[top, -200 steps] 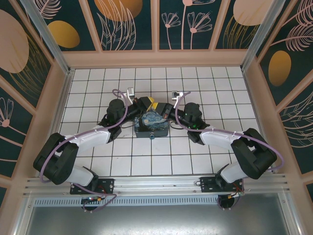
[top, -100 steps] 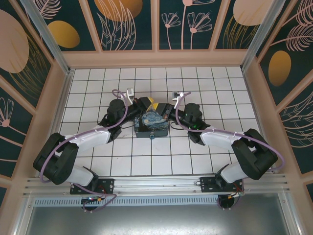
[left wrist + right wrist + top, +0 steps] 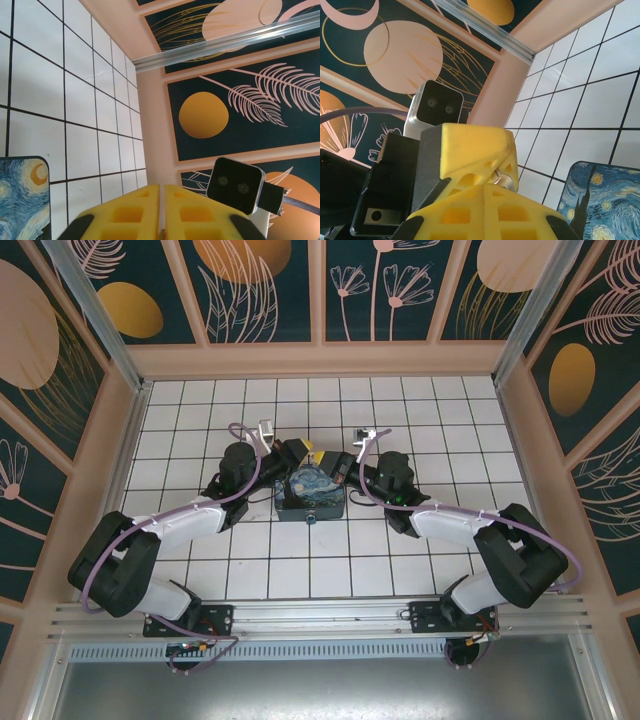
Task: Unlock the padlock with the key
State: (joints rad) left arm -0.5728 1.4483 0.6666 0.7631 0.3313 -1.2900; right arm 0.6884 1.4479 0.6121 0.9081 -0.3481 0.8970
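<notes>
My left pincer (image 3: 161,189) has its yellow pads nearly closed, with a narrow gap between them. A dark sliver shows low in that gap, but I can't tell what it is. My right pincer (image 3: 485,192) is closed, pad against pad. In the right wrist view its tips sit just under one yellow finger of the left pincer, and a small silvery metal piece (image 3: 502,179) shows right where the two meet. I cannot tell whether it is the key or part of the padlock, nor which pincer has hold of it. From above, the left pincer (image 3: 303,452) and right pincer (image 3: 335,466) meet tip to tip just beyond the far edge of the painted box (image 3: 313,490). The box stands on the white tiled table (image 3: 300,560) between the two forearms. Compared with a second ago, the arms have barely changed. The left pincer has drawn back very slightly to its own side, the box lies on the same tiles, and its swirled blue top reads more plainly. Each wrist view catches a corner of the box (image 3: 22,200) (image 3: 600,195) and the other arm's camera (image 3: 235,186) (image 3: 436,107).
</notes>
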